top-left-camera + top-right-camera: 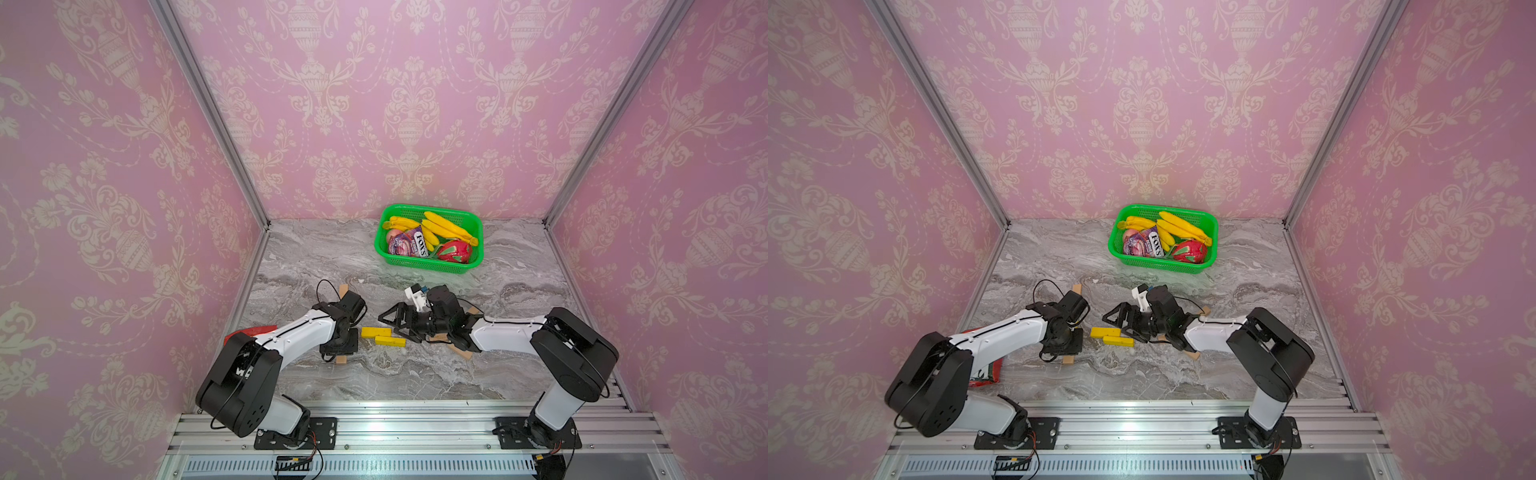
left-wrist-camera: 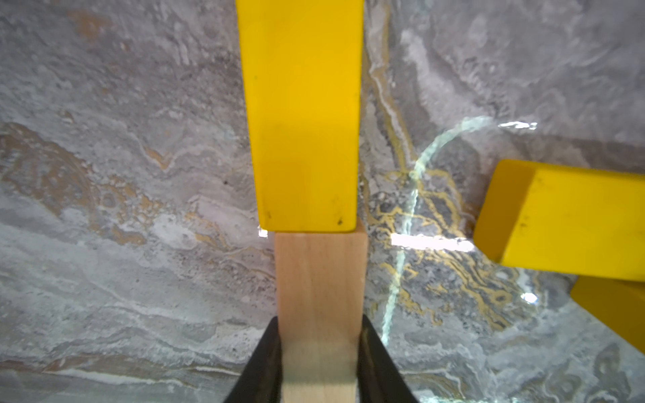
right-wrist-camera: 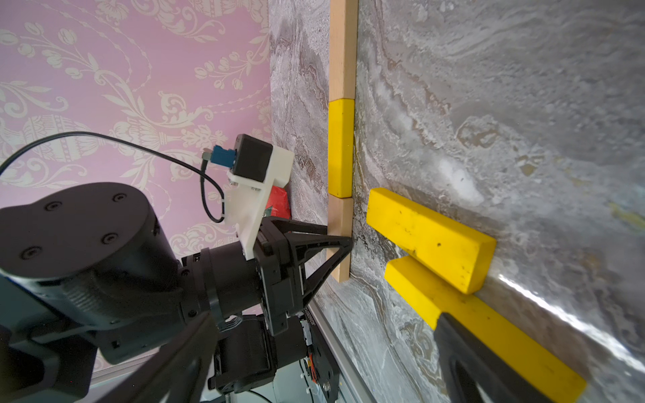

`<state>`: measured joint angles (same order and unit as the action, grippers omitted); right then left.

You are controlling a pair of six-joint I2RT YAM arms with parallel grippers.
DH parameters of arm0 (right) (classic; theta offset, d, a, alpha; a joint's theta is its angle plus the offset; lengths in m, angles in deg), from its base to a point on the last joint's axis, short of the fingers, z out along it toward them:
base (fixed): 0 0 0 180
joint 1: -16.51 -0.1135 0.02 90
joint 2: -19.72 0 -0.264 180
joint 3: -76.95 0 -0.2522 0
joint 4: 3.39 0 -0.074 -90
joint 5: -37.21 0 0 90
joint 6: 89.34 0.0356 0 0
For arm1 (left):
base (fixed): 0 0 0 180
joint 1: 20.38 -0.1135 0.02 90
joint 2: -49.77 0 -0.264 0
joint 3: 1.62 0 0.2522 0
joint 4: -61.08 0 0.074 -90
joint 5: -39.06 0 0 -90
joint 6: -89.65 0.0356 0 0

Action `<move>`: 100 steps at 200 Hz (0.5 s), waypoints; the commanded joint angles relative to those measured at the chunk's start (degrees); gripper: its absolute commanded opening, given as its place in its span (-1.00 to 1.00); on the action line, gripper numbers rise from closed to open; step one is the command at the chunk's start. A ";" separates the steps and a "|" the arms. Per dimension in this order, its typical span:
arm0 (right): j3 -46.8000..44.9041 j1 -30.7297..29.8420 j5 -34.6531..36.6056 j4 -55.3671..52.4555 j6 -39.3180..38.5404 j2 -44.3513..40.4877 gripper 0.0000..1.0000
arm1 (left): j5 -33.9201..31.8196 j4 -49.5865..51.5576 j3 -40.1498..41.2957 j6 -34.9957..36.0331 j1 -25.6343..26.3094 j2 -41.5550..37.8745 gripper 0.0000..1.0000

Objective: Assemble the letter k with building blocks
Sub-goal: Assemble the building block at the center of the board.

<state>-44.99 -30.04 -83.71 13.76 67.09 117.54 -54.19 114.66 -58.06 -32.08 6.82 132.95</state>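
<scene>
Item: near bar of the K's stem, a plain tan wooden rectangular block (image 2: 321, 279), lying flat on the grey marbled tabletop (image 1: 415, 374), left of centre. Held by: left gripper (image 2: 319, 319), pointing down, jaws narrowed onto the block's two long sides. Abuts: a bright yellow rectangular block (image 2: 303, 122), the stem's middle, end to end and touching; beyond it a second tan wooden block (image 3: 343, 49) forms the far end. Condition: the held block sits a little sideways of the yellow one, so the joint shows a small step. Handling, as judged: nudge the block across until its long edges run in line with the yellow block, keep the ends pressed together, then part the jaws only slightly and lift straight up so nothing drags the stem. Adjacent: two more bright yellow blocks, the farther (image 3: 432, 240) and the nearer (image 3: 488, 335), staggered side by side just right of the stem, touching each other; they lie almost parallel, not yet splayed as arms. Right gripper (image 1: 387, 325): spread wide, empty, at the right end of that pair, one finger crossing the nearer block in the right wrist view. Caution: shifting the pair before the left arm clears risks knocking the stem.
</scene>
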 commanded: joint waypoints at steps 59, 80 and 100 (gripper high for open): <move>1.54 -0.43 -0.64 -0.21 -1.13 0.95 0.99 | -0.85 1.45 -0.76 0.69 -0.39 0.87 -0.23; 1.64 -0.42 -0.64 -0.23 -1.06 1.02 1.00 | -1.32 1.57 -0.88 0.55 -0.61 1.17 -0.23; 1.59 -0.39 -0.64 -0.22 -1.05 1.05 1.00 | -1.50 1.52 -0.89 0.43 -0.66 1.37 -0.23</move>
<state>-44.97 -30.04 -83.71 13.76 67.09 117.63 -54.25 114.77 -58.14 -31.86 6.75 133.56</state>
